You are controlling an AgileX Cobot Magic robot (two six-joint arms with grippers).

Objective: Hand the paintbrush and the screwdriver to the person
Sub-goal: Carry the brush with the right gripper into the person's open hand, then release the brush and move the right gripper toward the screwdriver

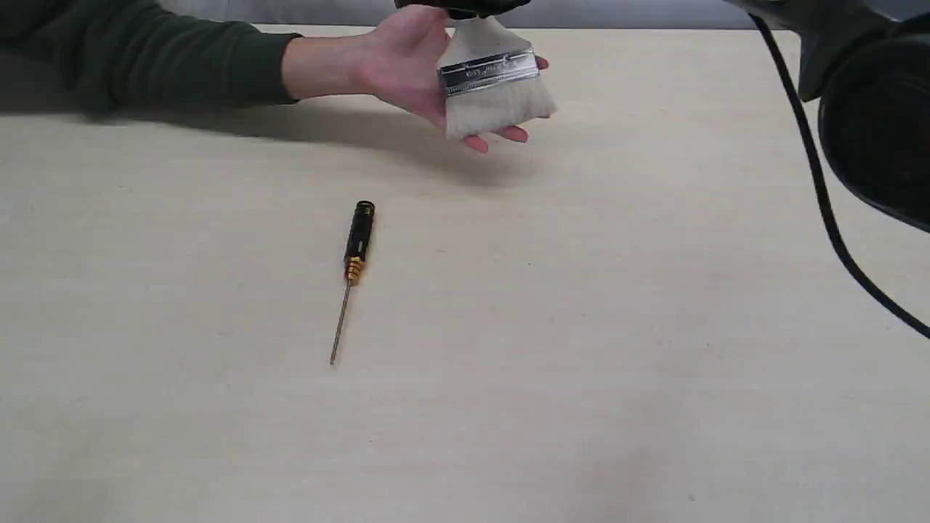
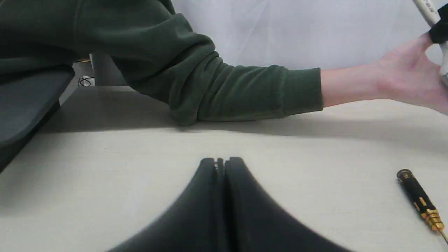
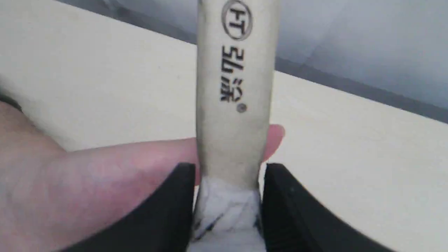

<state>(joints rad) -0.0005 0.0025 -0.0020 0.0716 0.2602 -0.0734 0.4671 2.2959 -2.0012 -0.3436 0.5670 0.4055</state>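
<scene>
We see the right gripper (image 3: 227, 171) clamped on the brush (image 1: 494, 83) handle, bristles hanging at the person's open hand (image 1: 396, 62). The screwdriver (image 1: 358, 243) lies on the table (image 1: 581, 327), well apart from that hand. The left gripper (image 2: 220, 161) is pressed together, empty.

The robot's right arm (image 1: 883, 109) is a bulky, rounded black housing with a dull sheen, and a thin black cable (image 1: 817, 189) trails from it in a long curve. Both grippers are the same matt black: the left gripper (image 2: 220, 162) has two smooth fingers, wide at the base and narrowing to blunt tips, and the right gripper (image 3: 227, 168) shows the same curved taper. The person (image 1: 145, 65) wears a soft, dark green long sleeve (image 2: 227, 87) with a plain banded cuff, and the hand (image 1: 403, 65) and wrist beyond it are bare, pale, pinkish at the fingertips
</scene>
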